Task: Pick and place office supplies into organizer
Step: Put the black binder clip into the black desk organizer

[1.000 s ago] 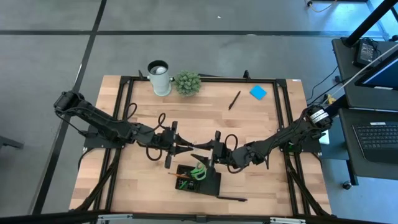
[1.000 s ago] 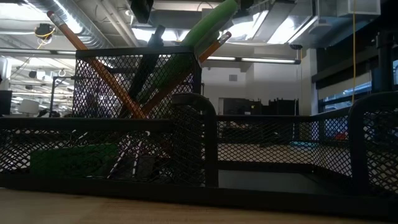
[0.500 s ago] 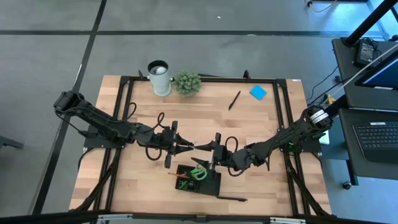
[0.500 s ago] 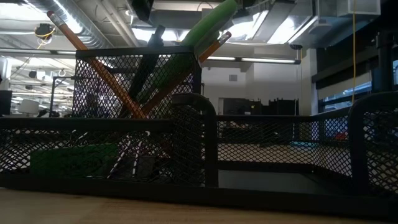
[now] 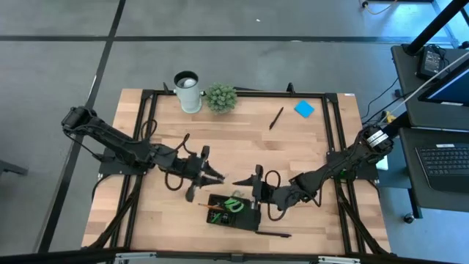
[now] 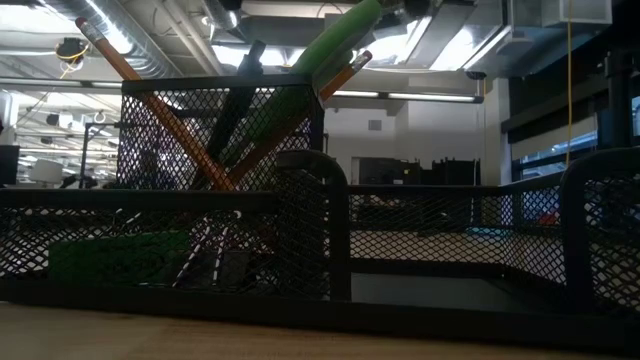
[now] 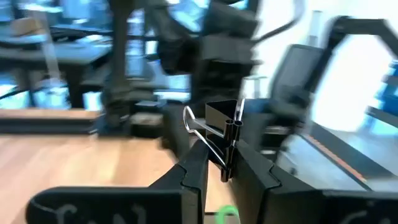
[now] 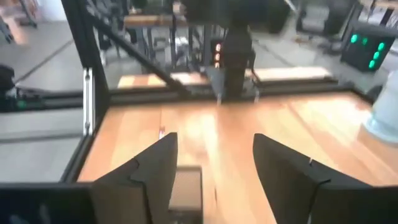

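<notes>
My left gripper point(image 5: 217, 178) reaches level over the table's middle, shut on a small black binder clip point(image 7: 222, 118) with silver wire handles. My right gripper point(image 5: 244, 184) faces it a short way off, open and with nothing in it point(image 8: 214, 168), above the far edge of the black mesh organizer point(image 5: 253, 220). In the organizer, green-handled scissors point(image 5: 234, 204), orange pencils point(image 6: 150, 110) and a dark pen lean in the tall compartment. A green eraser point(image 6: 110, 255) lies in a low one. My left gripper pinches the binder clip between its two fingers point(image 7: 196, 177), at the clip's lower end point(image 7: 226, 163). The fingers come level from the table's left. The clip's black body and wire handles stick out past the fingertips, clear of the table and the organizer.
A white cup point(image 5: 187, 91) and a small potted plant point(image 5: 220, 97) stand at the far edge. A black pen point(image 5: 275, 117) and a blue sticky-note pad point(image 5: 304, 109) lie at the far right. Another black pen point(image 5: 275, 235) lies beside the organizer near the front edge.
The two grippers met tip to tip over the table's middle; they now stand apart. My right gripper has drawn back toward the near right and dropped a little, over the organizer. The binder clip stays in my left gripper, which has shifted slightly toward the near edge.
</notes>
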Robot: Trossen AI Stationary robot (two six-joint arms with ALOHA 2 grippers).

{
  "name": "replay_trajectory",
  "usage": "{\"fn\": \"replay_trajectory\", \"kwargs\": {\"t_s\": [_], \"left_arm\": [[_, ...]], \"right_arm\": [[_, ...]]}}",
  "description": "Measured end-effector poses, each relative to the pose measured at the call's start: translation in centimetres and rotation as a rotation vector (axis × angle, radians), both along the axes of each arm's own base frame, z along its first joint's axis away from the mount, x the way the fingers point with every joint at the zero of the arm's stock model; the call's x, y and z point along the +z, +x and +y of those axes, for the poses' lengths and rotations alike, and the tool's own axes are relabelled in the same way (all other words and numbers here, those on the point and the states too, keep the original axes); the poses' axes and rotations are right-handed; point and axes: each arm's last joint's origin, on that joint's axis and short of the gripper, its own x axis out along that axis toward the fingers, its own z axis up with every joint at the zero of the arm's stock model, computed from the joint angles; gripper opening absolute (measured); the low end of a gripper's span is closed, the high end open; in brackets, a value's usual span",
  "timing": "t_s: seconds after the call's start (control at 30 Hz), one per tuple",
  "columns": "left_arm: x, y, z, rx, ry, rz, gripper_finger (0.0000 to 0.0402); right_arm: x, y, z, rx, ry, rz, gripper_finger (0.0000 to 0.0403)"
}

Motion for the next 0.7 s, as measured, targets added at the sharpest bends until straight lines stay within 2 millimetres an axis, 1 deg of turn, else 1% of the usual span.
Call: {"fn": "replay_trajectory", "kwargs": {"t_s": [0.17, 0.27, 0.37, 0.5, 0.7], "left_arm": [[0.1, -0.9, -1.9, -0.131, 0.048, -0.007, 0.0047], [-0.5, -1.6, -3.2, -0.173, 0.086, 0.037, 0.0047], [-1.1, -2.3, -4.4, -0.184, 0.118, 0.093, 0.0047], [-1.8, -3.4, -6.2, -0.195, 0.149, 0.144, 0.0047], [-2.4, -5.4, -8.8, -0.189, 0.114, 0.193, 0.0047]], "right_arm": [[-1.2, -0.8, 0.6, -0.004, 0.029, 0.114, 0.0211], [-2.0, -1.2, 0.5, -0.029, 0.072, 0.176, 0.0211], [-2.5, -1.5, 0.3, -0.064, 0.118, 0.222, 0.0211], [-2.8, -1.6, 0.2, -0.087, 0.154, 0.243, 0.0211], [-2.8, -1.6, 0.2, -0.100, 0.191, 0.236, 0.0211]]}}
